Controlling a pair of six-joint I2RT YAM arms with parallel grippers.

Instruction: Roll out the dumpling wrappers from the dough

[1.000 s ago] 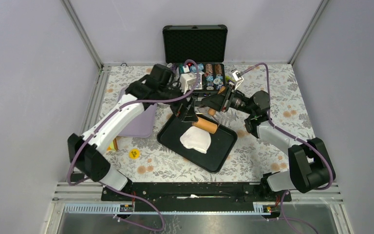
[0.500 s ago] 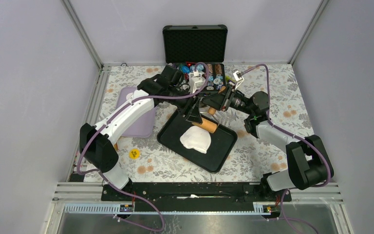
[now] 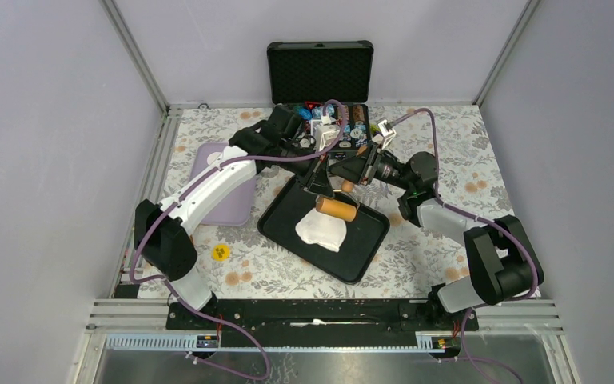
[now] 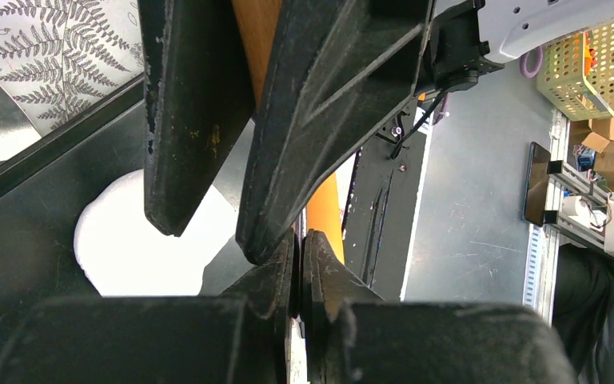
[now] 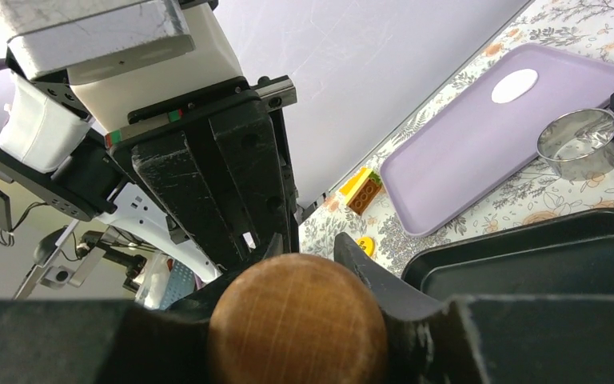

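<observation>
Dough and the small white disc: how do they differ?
The dough is larger and irregular; the disc is small and neatly round. The dough lies on the black tray; the disc on the purple tray. Both are white and flat.

The left hand's jaws are seen pressed together. Just beyond its tips, an orange-brown rolling pin is clamped by the right hand. Beyond and left of the tips, white dough is laid on a black tray.
</observation>
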